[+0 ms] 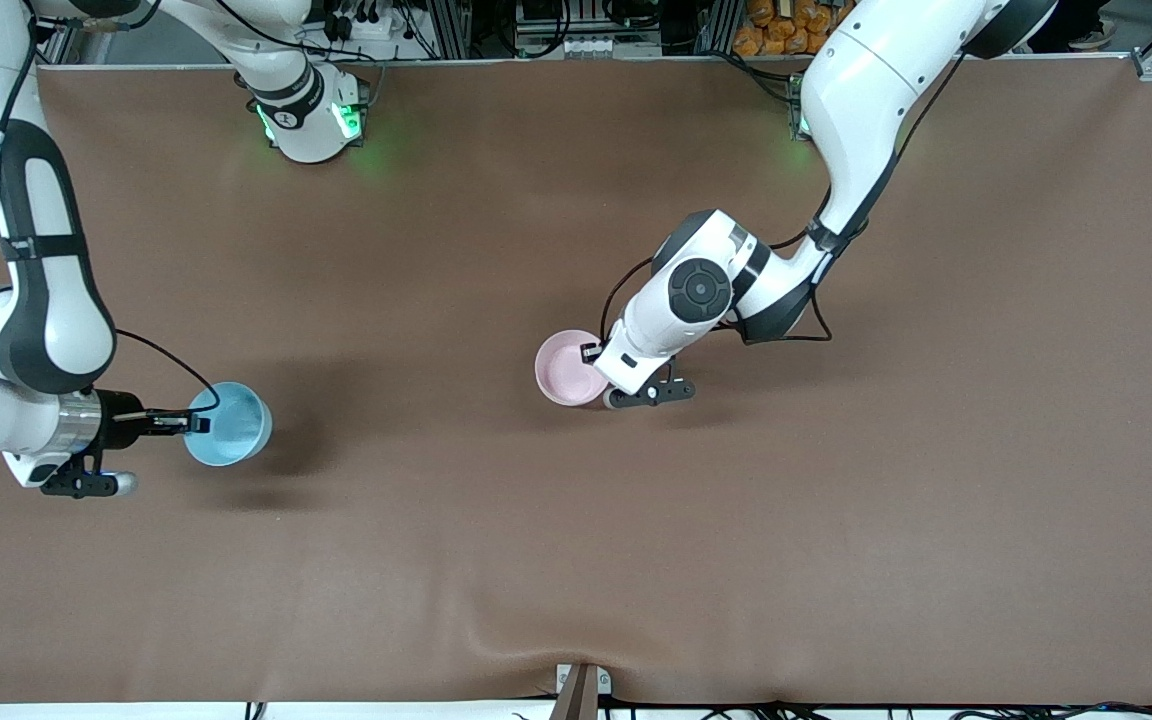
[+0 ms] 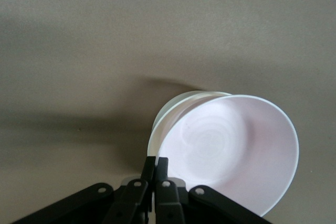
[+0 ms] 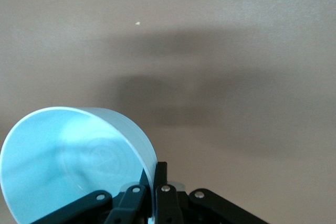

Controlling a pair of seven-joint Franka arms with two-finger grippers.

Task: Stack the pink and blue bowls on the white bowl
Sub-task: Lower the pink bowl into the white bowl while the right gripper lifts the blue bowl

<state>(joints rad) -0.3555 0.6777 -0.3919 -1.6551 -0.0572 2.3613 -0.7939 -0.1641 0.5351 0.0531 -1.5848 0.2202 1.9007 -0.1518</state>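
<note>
Front view: the left gripper (image 1: 594,352) pinches the rim of the pink bowl (image 1: 564,368) at mid-table, over the white bowl (image 2: 170,111) just beneath it. Toward the right arm's end from the pink bowl, the right gripper (image 1: 198,421) clamps the blue bowl (image 1: 233,424), tilted above the table (image 1: 636,560).

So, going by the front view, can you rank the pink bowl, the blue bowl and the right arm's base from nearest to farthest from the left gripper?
1. pink bowl: clamped by its rim in the left gripper, mid-table, over a white bowl.
2. right arm's base: at the table's top edge.
3. blue bowl: held by the right gripper, toward the right arm's end.
</note>
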